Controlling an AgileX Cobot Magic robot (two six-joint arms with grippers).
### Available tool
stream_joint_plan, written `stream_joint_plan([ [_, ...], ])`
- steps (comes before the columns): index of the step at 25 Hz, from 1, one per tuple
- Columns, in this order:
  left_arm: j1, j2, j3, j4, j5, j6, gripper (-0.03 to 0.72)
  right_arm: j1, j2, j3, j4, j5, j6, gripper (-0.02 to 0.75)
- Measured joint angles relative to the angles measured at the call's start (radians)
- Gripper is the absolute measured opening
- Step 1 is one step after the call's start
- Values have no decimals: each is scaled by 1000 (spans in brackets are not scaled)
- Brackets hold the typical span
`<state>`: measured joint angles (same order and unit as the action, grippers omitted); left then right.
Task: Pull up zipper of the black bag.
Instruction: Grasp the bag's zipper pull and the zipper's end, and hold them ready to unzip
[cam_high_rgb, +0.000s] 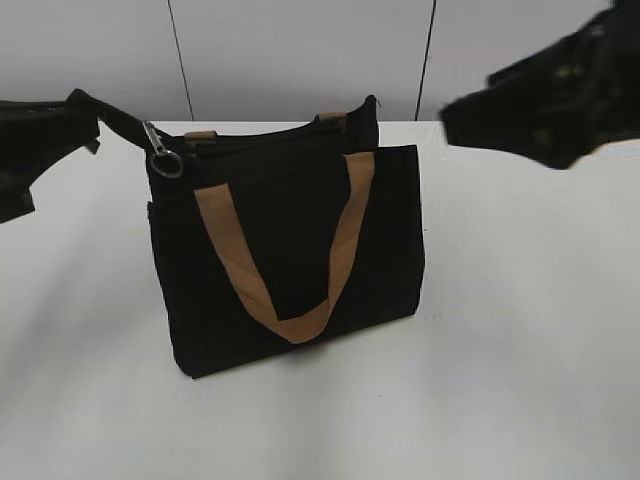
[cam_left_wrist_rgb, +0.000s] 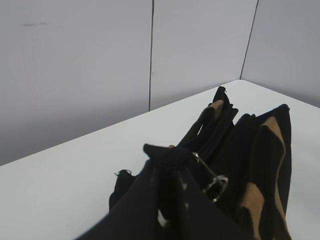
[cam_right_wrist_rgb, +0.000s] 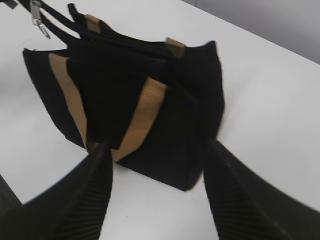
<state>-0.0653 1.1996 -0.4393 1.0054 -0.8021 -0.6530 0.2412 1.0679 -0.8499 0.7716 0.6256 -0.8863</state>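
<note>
The black bag (cam_high_rgb: 290, 250) stands upright on the white table, with a tan handle (cam_high_rgb: 240, 260) hanging down its front. The zipper track (cam_high_rgb: 270, 133) runs along its top edge. Its silver pull tab with a ring (cam_high_rgb: 164, 156) hangs at the bag's top left corner and also shows in the left wrist view (cam_left_wrist_rgb: 215, 182) and the right wrist view (cam_right_wrist_rgb: 38, 18). My left gripper (cam_high_rgb: 85, 110) is shut (cam_left_wrist_rgb: 162, 157) on a black fabric tab at that corner, right beside the pull tab. My right gripper (cam_high_rgb: 470, 115) is open (cam_right_wrist_rgb: 157, 146) and empty, raised to the right of the bag.
The white table (cam_high_rgb: 530, 330) spreads around the bag on all sides. A grey panelled wall (cam_high_rgb: 300, 50) stands behind the table's back edge. The second tan handle (cam_high_rgb: 200, 135) peeks above the bag's back.
</note>
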Motion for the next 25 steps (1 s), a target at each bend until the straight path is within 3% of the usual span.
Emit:
stream_joint_plan([
  [4,0,0,0,0,0,0,23,200,171,-72,4,-124,-30,451],
  [9,0,0,0,0,0,0,23,343,382,-208,6,-221,-55,450],
  [18,0,0,0,0,0,0,22,431,618,-410,7,-247,-59,432],
  [25,0,0,0,0,0,0,22,463,699,-437,8,-301,-61,426],
])
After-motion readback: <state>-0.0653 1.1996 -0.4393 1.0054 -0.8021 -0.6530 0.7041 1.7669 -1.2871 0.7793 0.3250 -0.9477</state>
